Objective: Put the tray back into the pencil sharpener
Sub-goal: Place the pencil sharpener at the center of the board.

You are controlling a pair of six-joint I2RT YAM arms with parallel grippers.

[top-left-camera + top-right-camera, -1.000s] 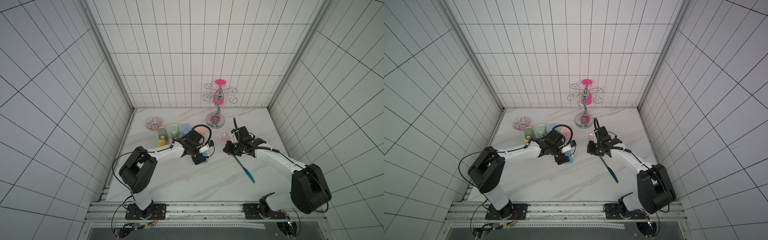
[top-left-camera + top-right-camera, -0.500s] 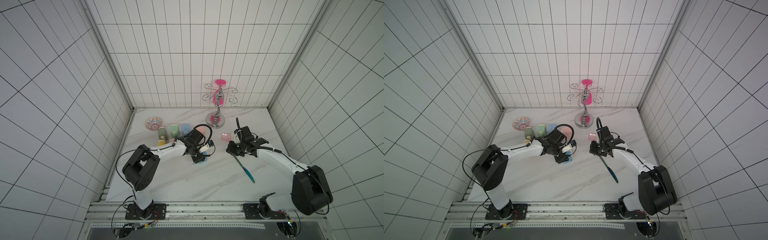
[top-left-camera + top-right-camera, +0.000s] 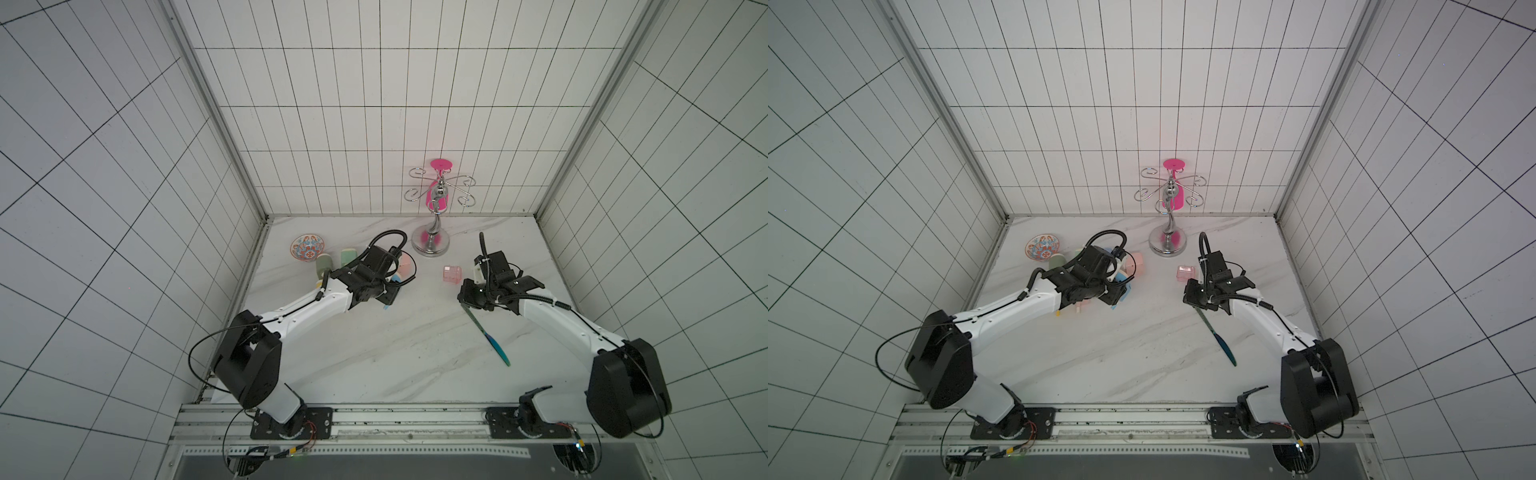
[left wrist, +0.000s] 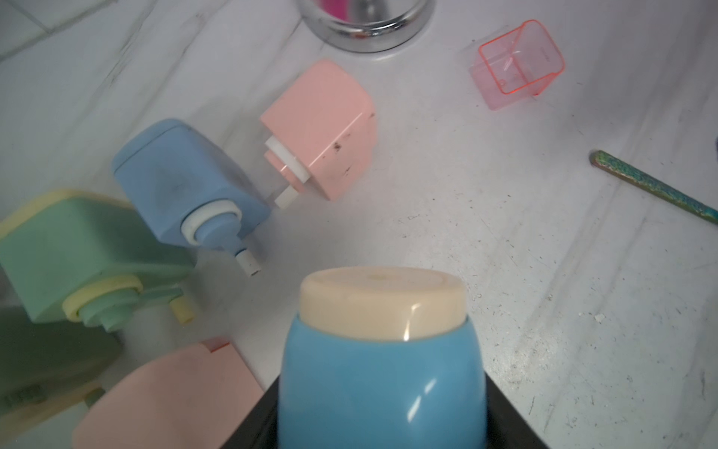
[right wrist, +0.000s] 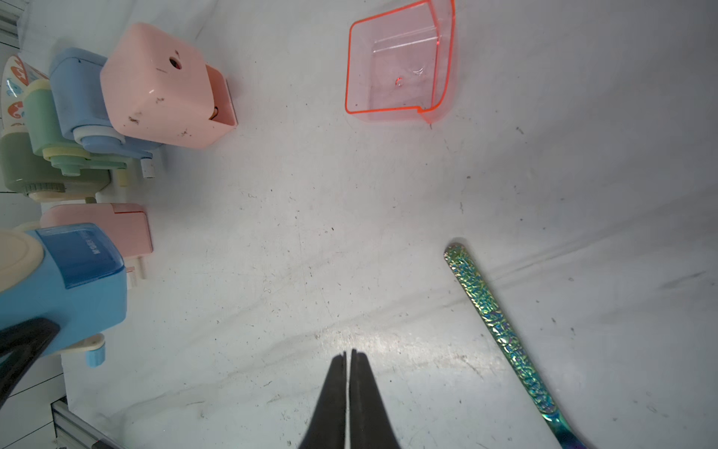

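A: In a top view, where did your tray (image 3: 453,274) sit?
B: Right of centre on the counter (image 3: 374,345), apart from the pink pencil sharpener (image 3: 405,266).
A: Left wrist view?
B: Your left jaws held a blue sharpener (image 4: 382,388).
A: Right wrist view?
B: Your right jaws were pressed together, empty; the tray lay beyond them.
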